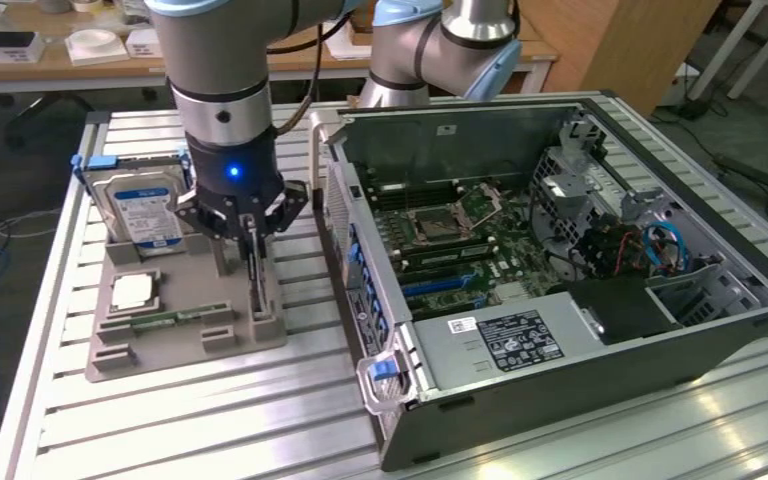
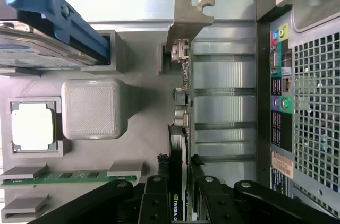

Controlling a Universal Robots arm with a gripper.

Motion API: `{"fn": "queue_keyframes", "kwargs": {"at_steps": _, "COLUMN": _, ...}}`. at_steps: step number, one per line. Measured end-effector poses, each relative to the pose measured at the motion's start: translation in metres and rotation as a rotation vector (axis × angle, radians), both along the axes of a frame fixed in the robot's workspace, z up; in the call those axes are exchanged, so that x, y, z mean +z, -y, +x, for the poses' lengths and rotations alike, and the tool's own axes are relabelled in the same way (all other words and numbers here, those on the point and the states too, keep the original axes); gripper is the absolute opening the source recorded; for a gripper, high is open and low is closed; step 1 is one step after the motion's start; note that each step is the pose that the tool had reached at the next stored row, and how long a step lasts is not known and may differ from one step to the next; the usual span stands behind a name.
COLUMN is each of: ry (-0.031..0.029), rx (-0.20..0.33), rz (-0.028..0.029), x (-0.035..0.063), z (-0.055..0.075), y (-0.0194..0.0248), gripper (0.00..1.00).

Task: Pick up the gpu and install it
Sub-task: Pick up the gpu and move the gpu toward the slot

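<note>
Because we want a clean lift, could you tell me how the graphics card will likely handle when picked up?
Probably stiff: the graphics card is a thin flat board with a metal bracket at one end. Likely fragile, with small parts exposed along its edge. Standing on edge in the gray holder, it might tip if pushed sideways.

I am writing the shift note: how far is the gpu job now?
Done: the gripper is down on the gpu and looks clamped on its edge. In hand: the pick-up; the gpu stands in the grey holder, not yet lifted. Left: the lift and the install in the open case, whose slots look empty.
</note>
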State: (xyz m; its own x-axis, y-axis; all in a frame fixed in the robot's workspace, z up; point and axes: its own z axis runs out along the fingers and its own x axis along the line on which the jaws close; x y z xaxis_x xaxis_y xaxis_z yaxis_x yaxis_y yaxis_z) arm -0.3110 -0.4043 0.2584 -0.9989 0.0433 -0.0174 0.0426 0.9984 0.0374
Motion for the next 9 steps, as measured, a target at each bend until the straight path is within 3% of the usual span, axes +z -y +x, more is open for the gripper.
{"fn": "queue_keyframes", "kwargs": {"at_steps": 9, "ry": 0.0001, "rx": 0.000, "rz": 0.0002, "x": 0.0148, "z": 0.000, "y": -0.0001, "gripper": 0.26}}
